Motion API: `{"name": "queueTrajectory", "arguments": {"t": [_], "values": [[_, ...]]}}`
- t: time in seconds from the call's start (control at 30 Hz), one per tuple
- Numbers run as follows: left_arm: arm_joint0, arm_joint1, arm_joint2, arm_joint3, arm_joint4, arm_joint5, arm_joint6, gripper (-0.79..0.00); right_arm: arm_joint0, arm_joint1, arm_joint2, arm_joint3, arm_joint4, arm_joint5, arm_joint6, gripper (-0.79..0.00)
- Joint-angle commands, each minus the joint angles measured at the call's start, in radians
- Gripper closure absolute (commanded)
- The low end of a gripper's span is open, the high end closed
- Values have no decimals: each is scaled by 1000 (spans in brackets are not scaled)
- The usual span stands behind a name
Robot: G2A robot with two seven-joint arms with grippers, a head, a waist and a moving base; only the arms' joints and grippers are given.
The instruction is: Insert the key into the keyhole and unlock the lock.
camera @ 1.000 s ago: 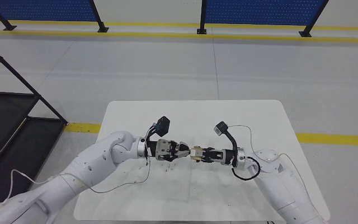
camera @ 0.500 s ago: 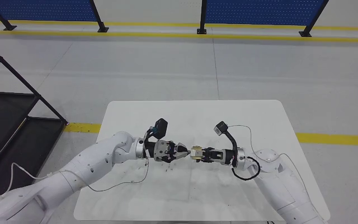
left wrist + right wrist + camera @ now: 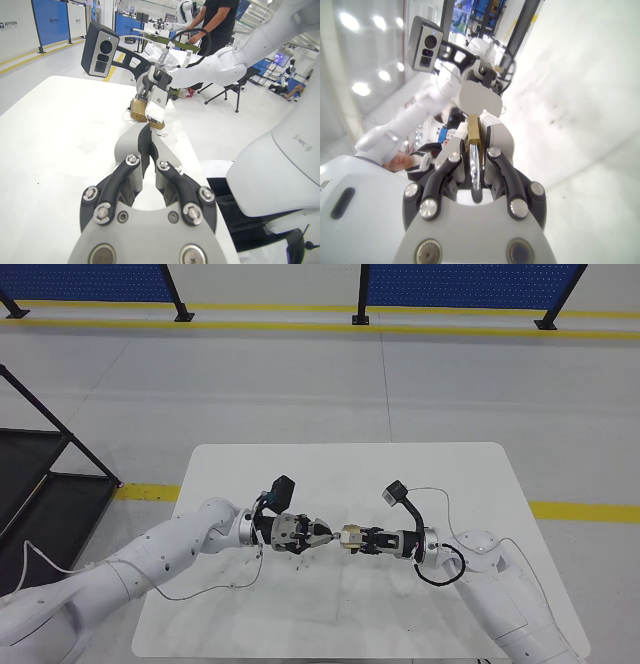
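Over a white rectangular table (image 3: 450,464), two grippers are facing each other mid-table. The right gripper (image 3: 473,120) is clamping a small brass padlock (image 3: 472,131) by its flat sides. The padlock is probably dense, rigid and slippery. The left gripper (image 3: 148,130), fingers pinched together, is just short of the padlock's base, and the thin key is too small to discern.

floor (image 3: 300,384) pale grey | yellow lines (image 3: 590,510) | blue barriers (image 3: 470,284) behind | black rack (image 3: 45,514), possibly a cart, beside white table (image 3: 470,474)
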Motion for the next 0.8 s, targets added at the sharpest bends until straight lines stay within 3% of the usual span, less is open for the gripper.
{"name": "queueTrajectory", "arguments": {"t": [0.0, 0.53, 0.63, 0.7, 0.77], "values": [[-9, 0, 17, 3, 12, 0, 25, 0, 0, 0, 0, 0, 0, 0, 0, 0], [-79, -6, 113, 48, 53, 0, 135, 0, 0, 0, 0, 0, 0, 0, 0, 0], [-84, -4, 123, 49, 54, 0, 149, -489, 0, 0, 0, 0, 0, 0, 0, 0], [-87, -3, 130, 49, 52, 0, 151, -770, 0, 0, 0, 0, 0, 0, 0, 0], [-91, -1, 136, 47, 50, 0, 154, -785, 0, 0, 0, 0, 0, 0, 0, 0]]}}
